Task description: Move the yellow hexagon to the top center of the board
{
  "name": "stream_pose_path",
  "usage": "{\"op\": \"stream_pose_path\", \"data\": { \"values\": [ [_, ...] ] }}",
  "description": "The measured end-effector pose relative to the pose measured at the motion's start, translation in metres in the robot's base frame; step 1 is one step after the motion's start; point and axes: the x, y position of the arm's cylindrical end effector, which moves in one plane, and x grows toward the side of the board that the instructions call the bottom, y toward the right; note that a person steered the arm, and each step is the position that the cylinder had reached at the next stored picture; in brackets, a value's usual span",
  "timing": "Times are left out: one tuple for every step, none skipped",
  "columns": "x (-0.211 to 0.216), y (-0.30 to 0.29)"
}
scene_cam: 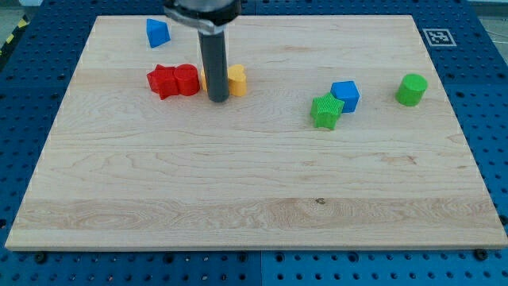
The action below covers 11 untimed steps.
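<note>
The yellow hexagon (236,80) sits in the upper middle-left of the wooden board (254,206), partly hidden behind my rod. My tip (218,98) rests on the board at the hexagon's lower left edge, touching or nearly touching it. A sliver of yellow also shows on the rod's left side. Two red blocks lie just left of the rod: a red star-like block (162,81) and a red cylinder (186,80), side by side.
A blue block (157,32) lies near the view's top left. A green star-like block (326,110) touches a blue cube (345,96) at the right. A green cylinder (411,90) stands farther right. A marker tag (438,36) sits off the board's top right corner.
</note>
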Motion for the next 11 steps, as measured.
{"op": "stream_pose_path", "data": {
  "values": [
    [-0.022, 0.0],
    [-0.025, -0.002],
    [-0.025, -0.02],
    [-0.038, -0.037],
    [-0.049, -0.04],
    [-0.049, -0.051],
    [-0.054, -0.078],
    [-0.068, -0.055],
    [-0.068, -0.017],
    [-0.068, 0.005],
    [-0.079, 0.005]
  ]
}}
